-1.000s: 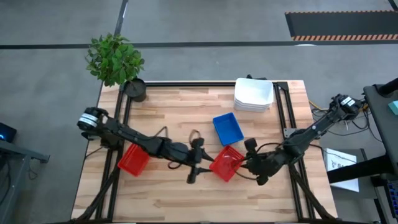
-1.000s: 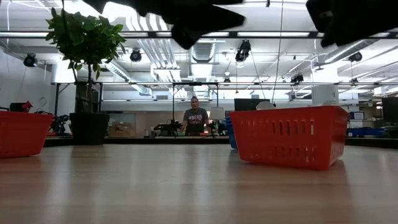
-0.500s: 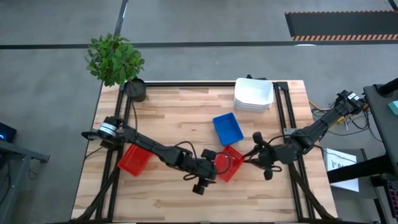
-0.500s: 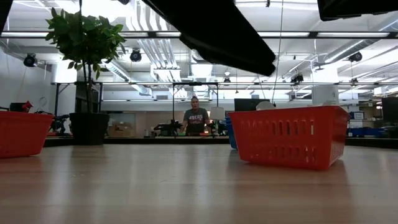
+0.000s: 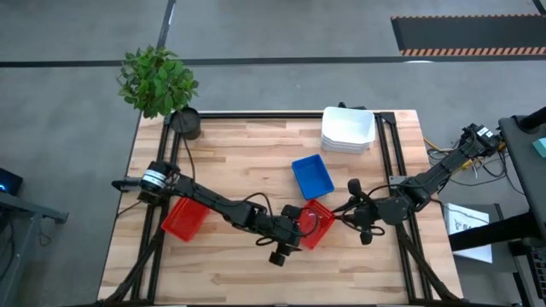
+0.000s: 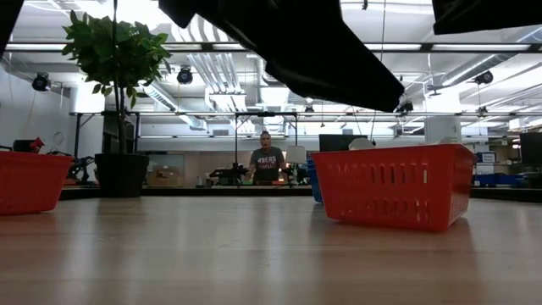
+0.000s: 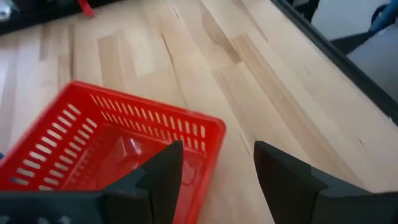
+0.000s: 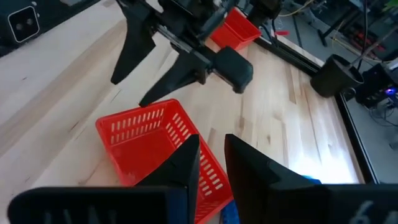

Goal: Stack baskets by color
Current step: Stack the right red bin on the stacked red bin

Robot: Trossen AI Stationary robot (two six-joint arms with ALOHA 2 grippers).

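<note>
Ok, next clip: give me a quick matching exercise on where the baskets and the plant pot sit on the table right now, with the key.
Things:
1. white baskets
2. blue basket
3. plant pot
4. lone red basket

Places, by the high view:
A. far left corner of the table
B. middle of the table, just beyond the red basket between the two grippers
C. stacked at the far right edge
D. near the left edge, under the left arm

Pairs: 1-C, 2-B, 3-A, 4-D
</note>
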